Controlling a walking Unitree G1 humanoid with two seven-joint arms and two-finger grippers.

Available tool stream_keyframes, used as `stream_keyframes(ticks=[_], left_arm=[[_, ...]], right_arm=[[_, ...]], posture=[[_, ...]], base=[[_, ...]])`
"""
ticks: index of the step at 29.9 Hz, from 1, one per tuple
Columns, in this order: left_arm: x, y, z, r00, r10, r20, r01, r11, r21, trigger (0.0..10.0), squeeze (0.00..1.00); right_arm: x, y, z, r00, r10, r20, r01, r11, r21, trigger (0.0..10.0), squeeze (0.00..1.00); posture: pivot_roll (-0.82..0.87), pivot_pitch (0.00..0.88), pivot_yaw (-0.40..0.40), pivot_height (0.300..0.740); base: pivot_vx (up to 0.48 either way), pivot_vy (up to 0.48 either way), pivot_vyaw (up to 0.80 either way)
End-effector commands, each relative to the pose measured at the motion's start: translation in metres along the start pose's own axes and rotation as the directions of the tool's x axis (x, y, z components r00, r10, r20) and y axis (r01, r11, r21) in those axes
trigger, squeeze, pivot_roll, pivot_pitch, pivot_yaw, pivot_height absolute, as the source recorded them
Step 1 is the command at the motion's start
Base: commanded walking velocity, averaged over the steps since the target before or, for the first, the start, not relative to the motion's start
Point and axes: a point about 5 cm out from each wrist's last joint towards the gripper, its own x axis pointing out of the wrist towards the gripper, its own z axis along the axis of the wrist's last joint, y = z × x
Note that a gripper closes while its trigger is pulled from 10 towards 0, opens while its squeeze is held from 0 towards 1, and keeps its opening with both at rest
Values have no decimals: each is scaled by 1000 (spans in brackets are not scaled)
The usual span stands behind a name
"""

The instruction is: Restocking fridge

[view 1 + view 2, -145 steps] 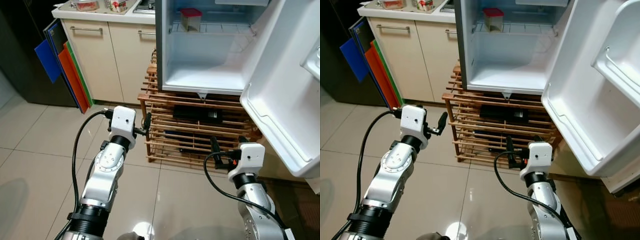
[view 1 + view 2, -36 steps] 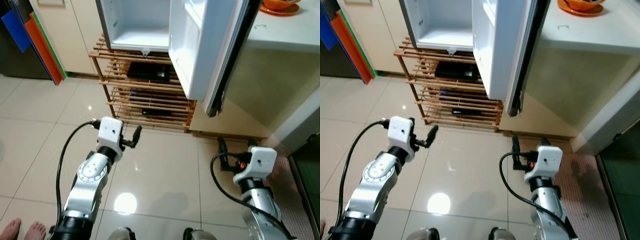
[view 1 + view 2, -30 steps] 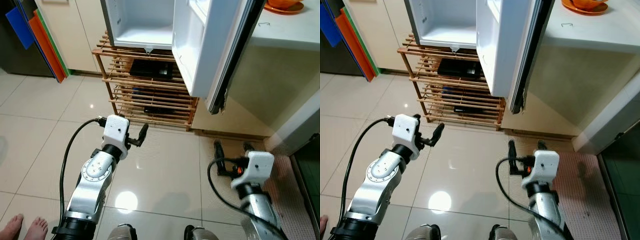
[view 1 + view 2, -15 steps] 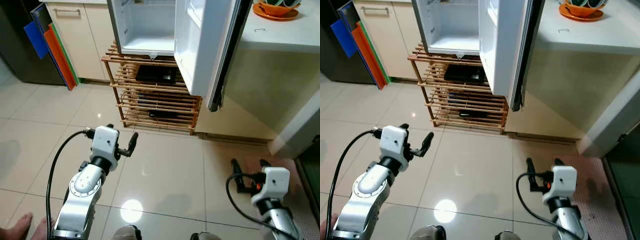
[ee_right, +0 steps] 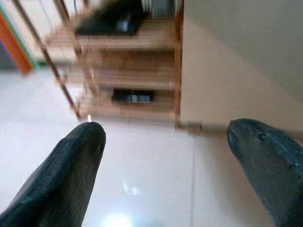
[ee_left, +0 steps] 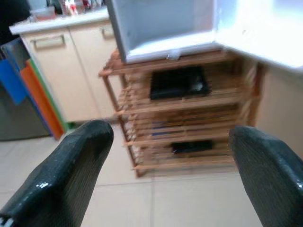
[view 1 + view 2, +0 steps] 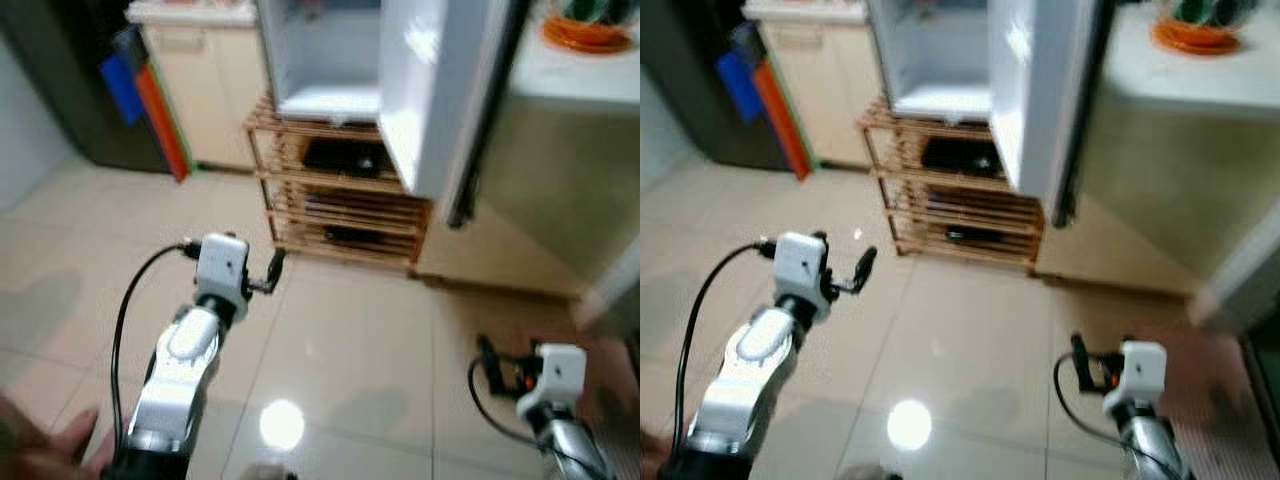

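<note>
The small white fridge [image 7: 330, 60] stands far ahead on a slatted wooden rack [image 7: 335, 200], its door [image 7: 440, 90] swung open toward the right, so the bare white cavity faces the robot. Both eye views are blurred, and nothing inside the cavity can be made out.

The left gripper [image 7: 272, 272] is raised in front of the body, its two black fingers [image 6: 71, 170] spread wide apart with nothing between them. In its wrist view it looks straight along them at the rack and the fridge floor above, so the cavity lies directly ahead of this arm and higher than it.

The right gripper [image 7: 1078, 362] hangs low at near right, also spread and empty. Its fingers [image 5: 66, 175] point at the lower shelves of the rack and the beige counter side [image 5: 236, 52] right of them.

No item to stock is in either gripper. The left arm looks the better aligned with the opening, though well apart from it. An orange dish [image 7: 1195, 35] sits on the counter at far right.
</note>
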Motion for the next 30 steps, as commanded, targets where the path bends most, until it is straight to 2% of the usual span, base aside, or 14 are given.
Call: stream_keyframes(ticks=[1, 2, 5, 14, 18, 27, 30], left_arm=[[4, -8, 5, 1000, -23, 14, 23, 1000, -1, 10000, 0], [7, -9, 6, 1000, -23, 16, 23, 1000, 0, 10000, 0], [8, -9, 6, 1000, -23, 16, 23, 1000, 5, 10000, 0], [14, -9, 10, 999, -29, 27, 28, 999, 18, 10000, 0], [15, -10, 10, 999, -31, 26, 31, 999, 13, 10000, 0], [14, -12, 6, 999, -30, 18, 30, 1000, 7, 10000, 0], [14, -12, 6, 999, -30, 18, 30, 1000, 8, 10000, 0]], right_arm=[[-14, -16, -13, 997, -46, -61, 47, 999, 4, 10000, 0], [-14, -24, -23, 988, -71, -138, 75, 997, 22, 10000, 0], [-17, -23, -30, 980, -80, -182, 87, 996, 30, 10000, 0], [-17, -23, -35, 973, -90, -211, 99, 994, 36, 10000, 0], [-12, -16, -24, 992, -68, -104, 71, 997, 22, 10000, 0], [-2, -20, -13, 991, -121, -63, 121, 993, -13, 10000, 0], [25, -8, 19, 992, -102, 77, 105, 994, -33, 10000, 0]], posture=[[-22, 75, 27, 740], [-24, 76, 27, 740], [-25, 76, 28, 740], [-27, 75, 31, 740], [-25, 75, 30, 740], [-19, 72, 28, 740], [-11, 69, 28, 740]], base=[[386, 0, 0], [386, 0, 0], [389, 0, 0], [430, 0, 0], [106, 0, 0], [0, 0, 0], [0, 0, 0]])
